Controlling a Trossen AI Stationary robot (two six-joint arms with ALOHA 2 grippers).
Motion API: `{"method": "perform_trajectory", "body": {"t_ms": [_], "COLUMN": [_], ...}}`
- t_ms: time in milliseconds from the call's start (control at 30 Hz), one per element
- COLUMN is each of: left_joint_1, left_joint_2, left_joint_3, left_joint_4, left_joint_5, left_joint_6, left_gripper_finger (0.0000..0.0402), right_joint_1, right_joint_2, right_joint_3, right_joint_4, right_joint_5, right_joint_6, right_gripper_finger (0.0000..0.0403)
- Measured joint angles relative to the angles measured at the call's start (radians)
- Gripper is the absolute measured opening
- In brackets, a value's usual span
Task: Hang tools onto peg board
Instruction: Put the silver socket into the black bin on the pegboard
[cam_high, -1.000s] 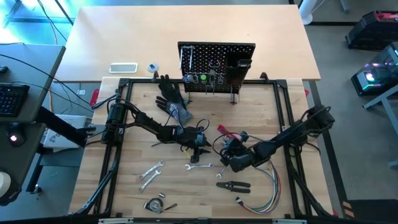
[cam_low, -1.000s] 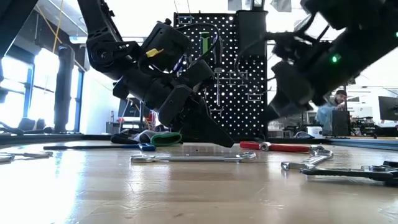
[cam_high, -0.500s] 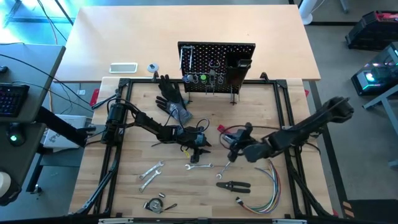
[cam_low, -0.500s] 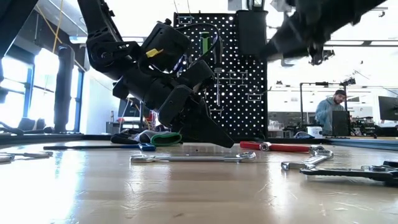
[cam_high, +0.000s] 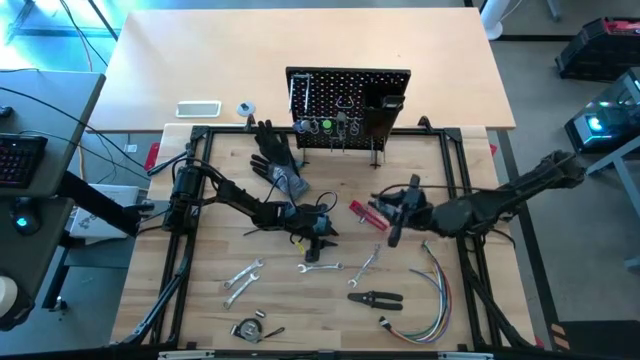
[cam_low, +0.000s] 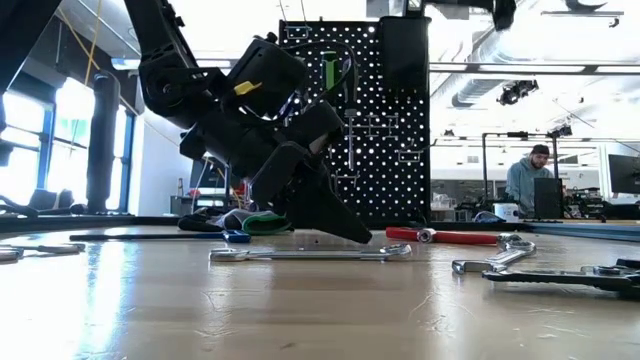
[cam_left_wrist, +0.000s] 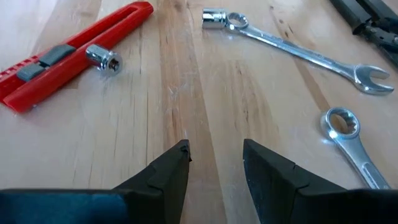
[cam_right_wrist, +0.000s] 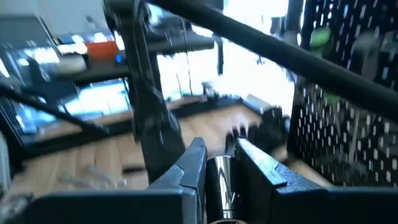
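Note:
The black peg board (cam_high: 348, 105) stands upright at the table's far edge, with several tools hanging on it. My right gripper (cam_high: 394, 214) is lifted above the table's middle, near the red-handled tool (cam_high: 364, 213). It is shut on a shiny silver tool (cam_right_wrist: 217, 180). My left gripper (cam_high: 322, 232) is open and empty, with its fingertips (cam_left_wrist: 180, 155) low over bare wood. Silver wrenches (cam_high: 320, 268) (cam_high: 368, 262) (cam_high: 242, 278) and black-handled pliers (cam_high: 375, 297) lie flat on the table. My right gripper pinches the silver tool (cam_right_wrist: 217, 177) between its two fingers. Only a short rounded piece of the tool shows between them, so I cannot tell which part it is. The arm reaches in from the table's right. The tool is lifted clear of the table.
A black glove (cam_high: 275, 160) lies at the far left, in front of the peg board. A bundle of coloured wires (cam_high: 432, 300) lies at the near right and a tape measure (cam_high: 248, 328) at the near edge. A person (cam_low: 528, 185) stands in the room beyond the table.
My right gripper has risen well above the table. It has gone from beside the wrenches toward the far edge and a little to the right, toward the peg board. In the low view it has climbed almost out of the top of the picture.

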Motion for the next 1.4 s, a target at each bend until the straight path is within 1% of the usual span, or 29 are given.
{"method": "perform_trajectory", "body": {"t_ms": [133,333,433,533,667,900,1067,1200,1400], "left_joint_1": [0.000,0.000,0.000,0.000,0.000,0.001,0.002,0.002,0.002], "left_joint_2": [0.000,0.000,0.000,0.000,0.000,0.000,0.000,0.000,0.000], "left_joint_3": [0.000,0.000,0.000,0.000,0.000,0.000,0.000,0.000,0.000], "left_joint_4": [-0.013,-0.019,-0.020,-0.020,-0.021,-0.021,-0.021,-0.021,-0.022], "left_joint_5": [0.000,0.000,0.000,0.000,-0.001,-0.001,0.000,0.000,0.000], "left_joint_6": [0.000,-0.003,-0.003,-0.002,-0.001,-0.001,-0.001,-0.001,-0.001], "left_gripper_finger": [0.0142,0.0142,0.0142,0.0142,0.0142,0.0142,0.0142,0.0142,0.0142], "right_joint_1": [-0.045,-0.140,-0.180,-0.213,-0.263,-0.395,-0.526,-0.648,-0.848], "right_joint_2": [-0.062,-0.129,-0.134,-0.124,-0.100,-0.027,0.046,0.129,0.284], "right_joint_3": [0.000,0.006,0.057,0.145,0.300,0.569,0.752,0.907,1.131], "right_joint_4": [0.081,0.161,0.157,0.136,0.005,-0.191,-0.321,-0.451,-0.658], "right_joint_5": [-0.055,-0.198,-0.268,-0.333,-0.365,-0.459,-0.544,-0.619,-0.797], "right_joint_6": [-0.112,-0.200,-0.239,-0.299,-0.364,-0.396,-0.389,-0.363,-0.287], "right_gripper_finger": [0.0057,0.0057,0.0057,0.0057,0.0057,0.0057,0.0057,0.0057,0.0057]}}
